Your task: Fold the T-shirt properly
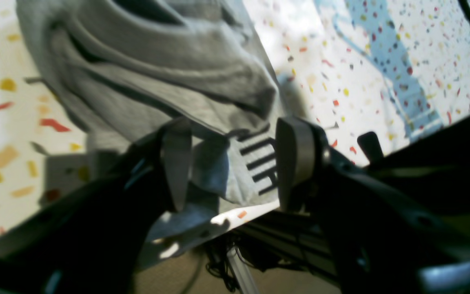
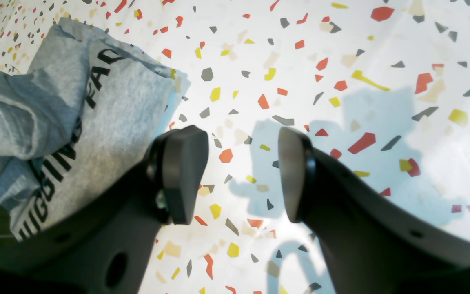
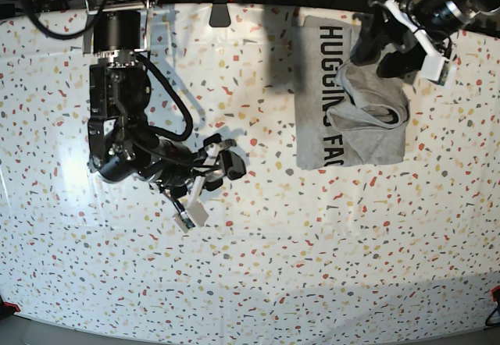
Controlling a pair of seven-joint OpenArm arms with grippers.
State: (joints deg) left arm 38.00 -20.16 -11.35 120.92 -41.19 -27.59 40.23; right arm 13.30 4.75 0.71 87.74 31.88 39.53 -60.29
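At the far right counter [image 3: 258, 282] edge, we should close our wide left tool [image 1: 231, 163] squarely on the T-shirt [image 3: 344, 138] hem, while our right tool [image 2: 241, 175] waits wide, empty.

Robotics lab bench, white terrazzo-pattern tabletop [image 3: 312, 267] speckled red, yellow and grey, two black robot arms mounted at its far edge, black cables [image 3: 168, 95] looped along one arm, metal frame rail and wiring under the table edge

Grey T-shirt [image 3: 348, 111], partly folded, bunched on top, "HUGGING FACE" lettering showing, near table edge
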